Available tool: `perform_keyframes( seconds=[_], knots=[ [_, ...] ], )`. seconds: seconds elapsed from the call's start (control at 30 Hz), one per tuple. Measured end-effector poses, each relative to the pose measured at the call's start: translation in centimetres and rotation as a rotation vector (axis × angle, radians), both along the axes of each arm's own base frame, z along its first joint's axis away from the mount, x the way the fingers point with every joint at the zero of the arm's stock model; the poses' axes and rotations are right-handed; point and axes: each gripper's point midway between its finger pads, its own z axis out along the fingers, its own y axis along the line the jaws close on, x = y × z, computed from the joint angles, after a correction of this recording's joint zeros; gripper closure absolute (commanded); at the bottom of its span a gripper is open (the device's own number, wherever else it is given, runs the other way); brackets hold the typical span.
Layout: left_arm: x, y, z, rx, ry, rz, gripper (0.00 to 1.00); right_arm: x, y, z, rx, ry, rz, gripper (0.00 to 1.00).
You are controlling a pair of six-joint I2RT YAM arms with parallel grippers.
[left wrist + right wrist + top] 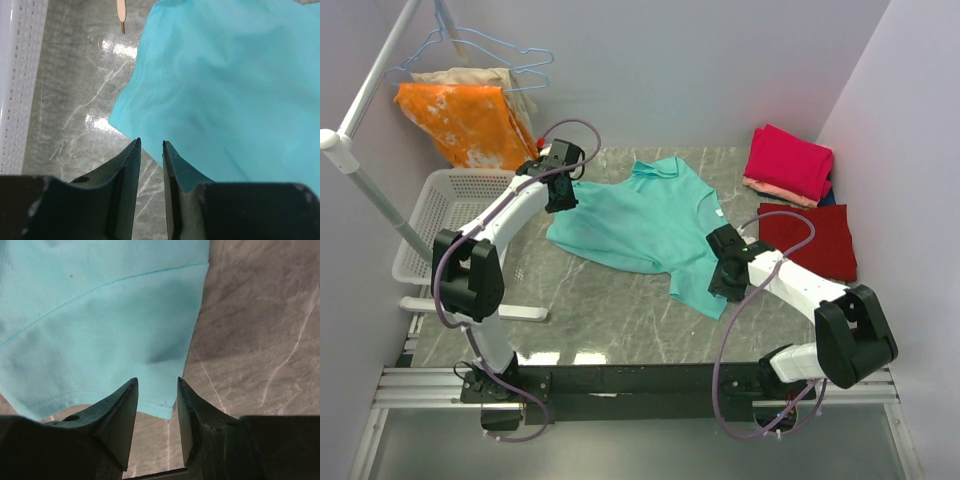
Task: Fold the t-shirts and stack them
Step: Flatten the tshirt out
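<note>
The teal t-shirt lies spread out mid table, toward the far edge. Its left corner sits just ahead of the left gripper, whose fingers are narrowly apart with nothing between them. The right gripper is released too, straddling the near-right hem. Only the top view catches the folded magenta shirt in the far right corner, with the dark red shirt just beside it.

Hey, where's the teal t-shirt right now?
In the top view, the teal t-shirt lies spread at the middle of the table, with the white basket to its left and the dark red shirt to its right.
</note>
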Motion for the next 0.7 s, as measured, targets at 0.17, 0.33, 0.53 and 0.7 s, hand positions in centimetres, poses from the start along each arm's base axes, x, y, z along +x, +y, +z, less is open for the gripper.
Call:
perform_keyframes(
  seconds=[0.17, 0.33, 0.53, 0.7],
  knots=[
    [0.0, 0.0, 0.4, -0.003, -0.009, 0.0, 0.7, -0.6, 0.3, -0.2, 0.025, 0.012, 0.0, 0.56],
    [0.0, 0.2, 0.3, -0.003, -0.009, 0.004, 0.7, -1.7, 0.5, -0.9, 0.035, 0.043, 0.008, 0.56],
    [0.1, 0.5, 0.3, -0.002, -0.008, 0.011, 0.69, -2.9, 1.4, -1.4, 0.043, 0.069, 0.037, 0.56],
    [-0.2, 0.8, 0.0, 0.001, 0.001, 0.015, 0.69, -3.7, 1.8, -2.0, 0.045, 0.085, 0.042, 0.56]
  ],
)
